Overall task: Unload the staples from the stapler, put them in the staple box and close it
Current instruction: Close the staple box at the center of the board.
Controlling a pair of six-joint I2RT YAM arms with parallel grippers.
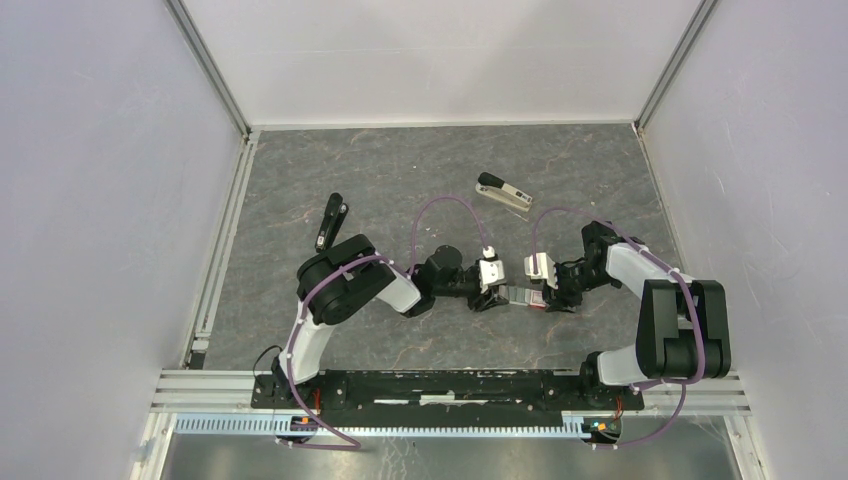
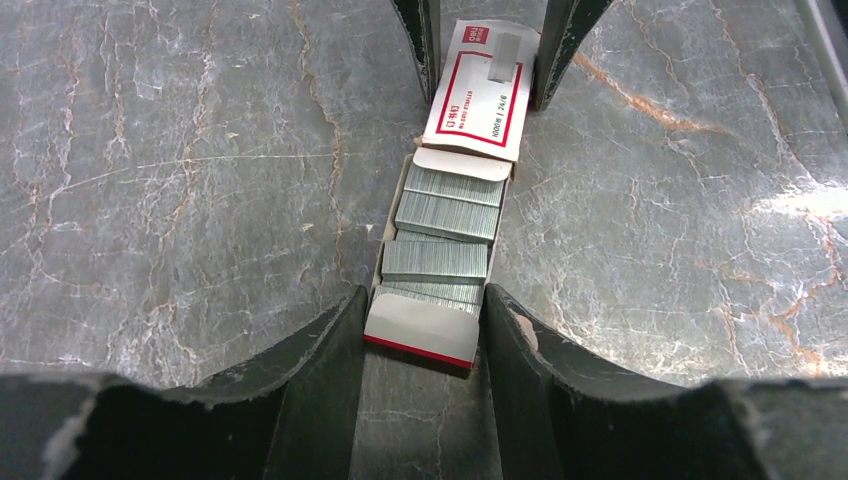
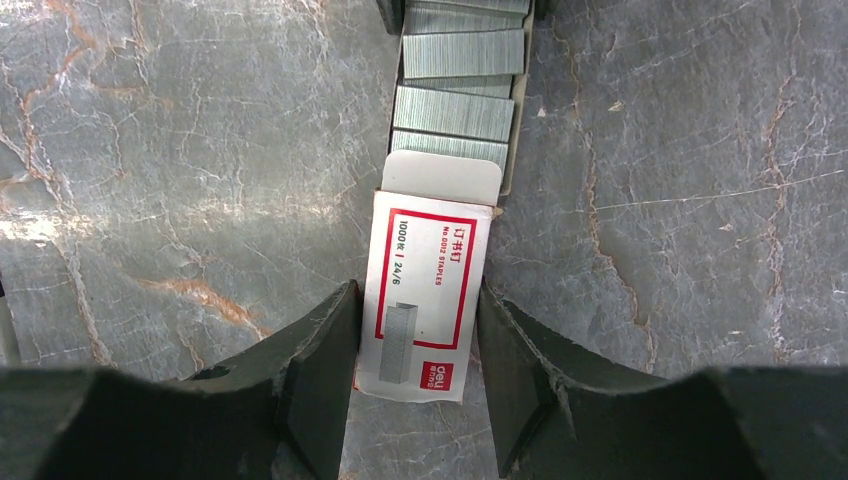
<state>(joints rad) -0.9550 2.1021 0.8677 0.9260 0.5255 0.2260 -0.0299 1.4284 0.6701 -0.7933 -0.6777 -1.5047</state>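
Two staplers lie in the top view: a grey-beige one with a black end (image 1: 503,196) at the back centre, and a black one (image 1: 330,222) at the back left. Both grippers are away from them, facing each other at the table's middle. Between them is a red-and-white staple box (image 1: 522,295), slid open. My left gripper (image 2: 425,300) is part open around the end of its inner tray (image 2: 422,328). The right gripper (image 3: 418,295) is shut on the outer sleeve (image 3: 425,290). Silvery strips of staples (image 2: 447,215) fill the tray; which came from a stapler I cannot tell.
The table is dark grey marbled stone (image 1: 400,170) with white walls on three sides. A metal rail (image 1: 450,385) runs along the near edge, where the arm bases are bolted.
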